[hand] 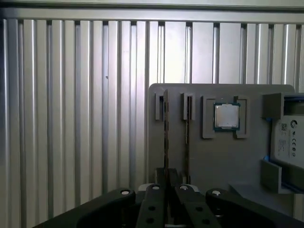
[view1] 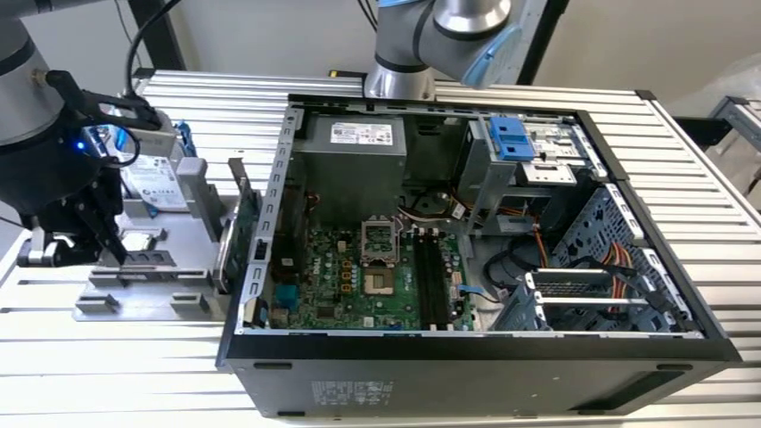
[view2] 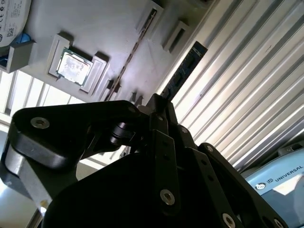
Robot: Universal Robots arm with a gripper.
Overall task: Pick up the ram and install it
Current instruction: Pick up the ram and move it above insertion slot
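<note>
The end effector (view2: 160, 105) has its black fingers drawn together around the middle of the ram (view2: 186, 64), a long, narrow, dark green-blue circuit-board stick that runs edge-on straight out from the fingertips. Pinching the thin board by its flat faces looks meant to keep it upright, as a memory slot would need. Whether it sits in its holder or is just clear, I cannot tell.

Beneath lies the flat grey fixture plate (hand: 213, 161). Just beside the held stick, a second thin dark stick (hand: 186, 128) stands in the neighbouring slot. Further out are a square silver processor chip (hand: 226, 116) in its recess and a grey hard drive (hand: 289, 142) with a blue frame, all on the ribbed aluminium surface (hand: 71, 118).

Well away stands the open black computer case (view1: 476, 361). A larger green card (view1: 241, 241) with a metal bracket stands upright between it and the end effector, probably an obstacle.
</note>
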